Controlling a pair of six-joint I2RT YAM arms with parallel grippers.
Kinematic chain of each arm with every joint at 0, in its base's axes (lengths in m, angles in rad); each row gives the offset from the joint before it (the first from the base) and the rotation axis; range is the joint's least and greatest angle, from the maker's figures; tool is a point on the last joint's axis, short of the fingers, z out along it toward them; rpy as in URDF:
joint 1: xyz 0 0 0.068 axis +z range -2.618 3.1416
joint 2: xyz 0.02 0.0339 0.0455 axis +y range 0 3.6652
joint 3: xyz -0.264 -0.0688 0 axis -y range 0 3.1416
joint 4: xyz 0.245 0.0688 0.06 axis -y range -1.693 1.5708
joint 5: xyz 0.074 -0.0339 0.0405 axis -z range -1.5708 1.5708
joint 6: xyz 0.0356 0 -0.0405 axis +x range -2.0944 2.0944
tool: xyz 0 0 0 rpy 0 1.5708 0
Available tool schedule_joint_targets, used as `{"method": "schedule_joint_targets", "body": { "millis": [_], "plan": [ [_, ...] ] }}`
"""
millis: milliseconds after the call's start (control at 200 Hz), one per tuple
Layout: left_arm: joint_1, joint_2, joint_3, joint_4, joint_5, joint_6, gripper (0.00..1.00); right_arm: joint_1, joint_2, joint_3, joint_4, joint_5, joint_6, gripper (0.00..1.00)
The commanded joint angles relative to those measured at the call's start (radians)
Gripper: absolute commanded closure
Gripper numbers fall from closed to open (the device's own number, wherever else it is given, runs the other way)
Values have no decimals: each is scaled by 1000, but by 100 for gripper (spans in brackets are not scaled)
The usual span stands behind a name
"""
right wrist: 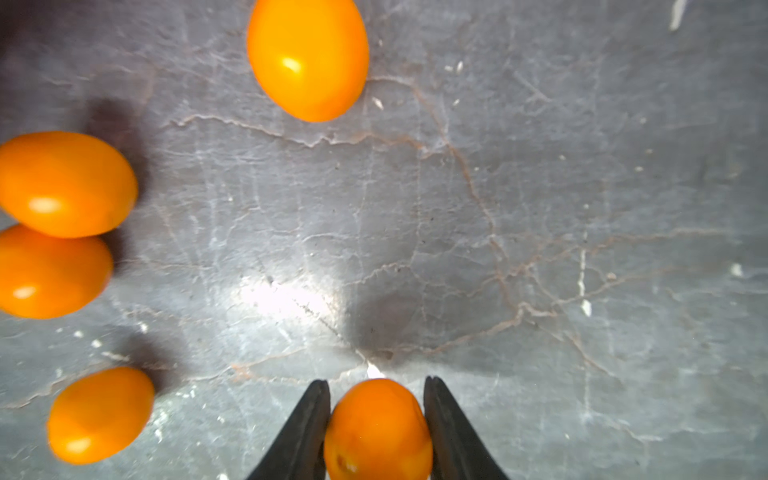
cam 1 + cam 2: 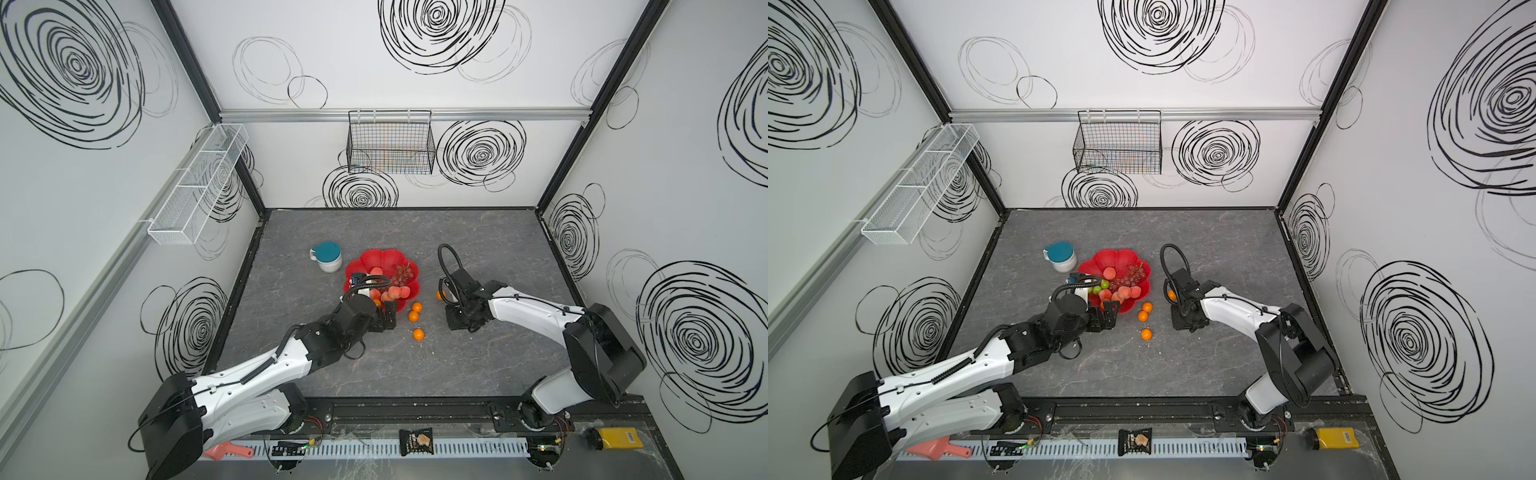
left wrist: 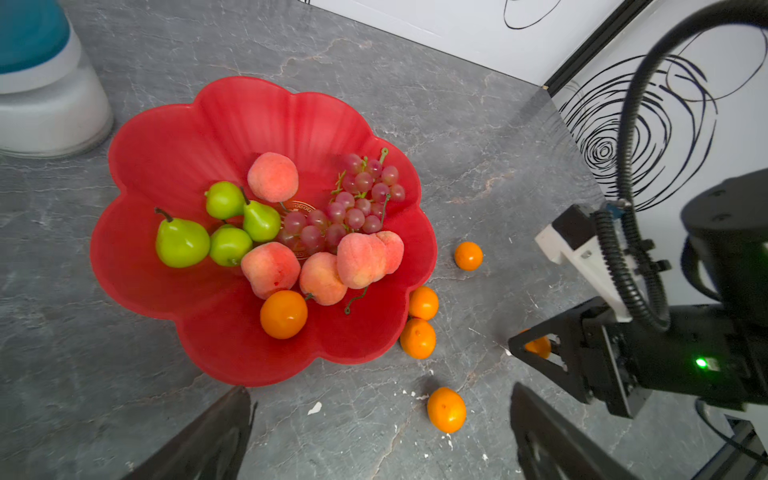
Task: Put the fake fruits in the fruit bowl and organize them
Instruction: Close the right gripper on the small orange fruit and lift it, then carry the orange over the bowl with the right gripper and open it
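The red fruit bowl (image 3: 174, 124) (image 2: 374, 255) holds several green pears (image 3: 183, 243), several peaches (image 3: 272, 176), a grape bunch (image 3: 353, 208) and one orange ball (image 3: 283, 314). Several more oranges lie on the table right of the bowl, among them a touching pair (image 2: 417, 307) and a nearer single (image 2: 418, 334). My right gripper (image 1: 376, 382) (image 2: 456, 319) points down, both fingers pressed against an orange (image 1: 378, 428) (image 3: 539, 347) on the table. In both top views its body hides that orange. My left gripper (image 3: 380, 390) (image 2: 388, 320) hangs open and empty at the bowl's near rim.
A white mug with a teal lid (image 2: 327, 256) stands just left of the bowl. A black wire basket (image 2: 390, 145) hangs on the back wall and a white mesh shelf (image 2: 199, 183) on the left wall. A snack packet (image 2: 415, 441) and a yellow bottle (image 2: 615, 438) lie on the front rail.
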Motion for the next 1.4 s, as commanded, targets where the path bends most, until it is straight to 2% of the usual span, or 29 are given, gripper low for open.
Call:
{"method": "schedule_joint_targets", "body": {
  "millis": [0, 125, 270, 485, 911, 1021, 1396],
  "plan": [
    [28, -44, 11, -2, -9, 16, 0, 30, -57, 30, -37, -3, 30, 61],
    [52, -109, -39, 19, 0, -6, 0, 101, -69, 91, -6, -43, 39, 61],
    [82, -225, -110, 39, 25, -4, 1, 191, -30, 197, 17, -26, 52, 61],
    [263, -315, -153, -29, 208, -21, 1, 258, 81, 339, 70, -56, 46, 61],
    [533, -382, -280, 64, 483, -84, 1, 331, 380, 621, 47, -67, 16, 62],
    [555, -382, -299, 91, 520, -78, 1, 328, 419, 657, 16, -32, 16, 63],
    [543, -346, -329, 167, 575, -78, 1, 311, 511, 715, -41, -10, 17, 63]
  ]
}}
